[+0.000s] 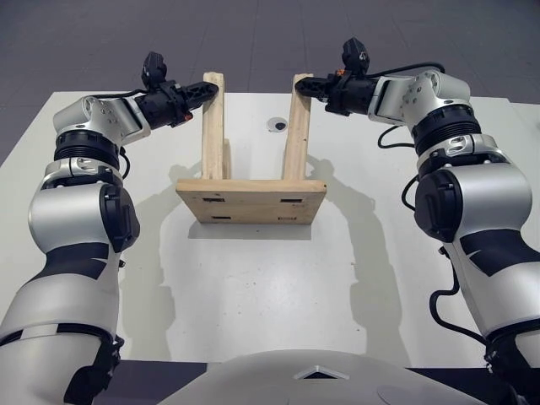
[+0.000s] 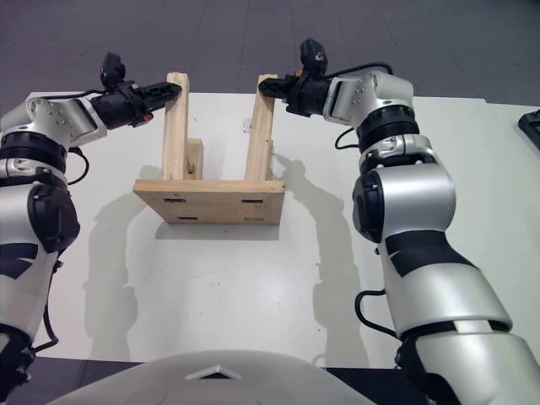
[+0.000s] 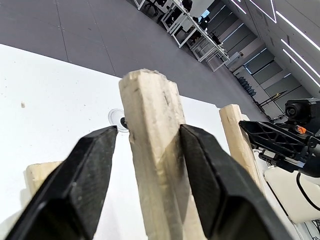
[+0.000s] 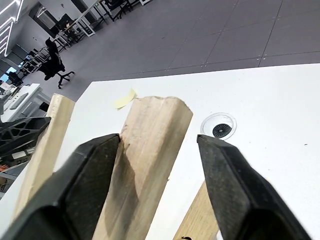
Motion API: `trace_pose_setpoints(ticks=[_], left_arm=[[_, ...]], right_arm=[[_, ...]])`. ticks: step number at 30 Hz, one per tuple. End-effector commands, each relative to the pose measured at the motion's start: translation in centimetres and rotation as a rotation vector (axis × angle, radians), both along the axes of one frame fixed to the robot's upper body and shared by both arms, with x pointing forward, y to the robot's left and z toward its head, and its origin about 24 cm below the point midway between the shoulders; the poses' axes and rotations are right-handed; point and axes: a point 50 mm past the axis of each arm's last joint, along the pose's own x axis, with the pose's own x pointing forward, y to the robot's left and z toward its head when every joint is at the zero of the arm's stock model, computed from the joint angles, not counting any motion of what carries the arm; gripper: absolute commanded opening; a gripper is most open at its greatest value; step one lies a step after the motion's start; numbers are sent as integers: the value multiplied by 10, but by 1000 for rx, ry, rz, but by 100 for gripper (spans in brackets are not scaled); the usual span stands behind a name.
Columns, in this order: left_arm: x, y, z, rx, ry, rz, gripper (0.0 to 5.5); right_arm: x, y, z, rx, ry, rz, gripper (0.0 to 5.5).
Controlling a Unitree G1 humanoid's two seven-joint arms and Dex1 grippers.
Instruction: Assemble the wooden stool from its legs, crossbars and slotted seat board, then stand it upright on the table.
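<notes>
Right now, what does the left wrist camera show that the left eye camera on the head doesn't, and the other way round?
Only the left wrist view: the left tool's fingers either side of a stool leg with a gap on one side, and desks in the room behind. Only the left eye view: the slotted seat board on its edge, both legs joined to it. Both: the left tool, the white table, its round cable hole, the second leg and the right tool at it.
</notes>
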Motion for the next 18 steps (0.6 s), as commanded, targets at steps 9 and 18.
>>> trace_pose_setpoints(ticks=[9, 18], left_arm=[[-1, -1, 4, -185, -10, 2, 436], [-8, 32, 36, -335, -243, 21, 538]], right_arm=[[-10, 4, -31, 55, 133, 35, 482], [-6, -21, 11, 243, -81, 59, 540]])
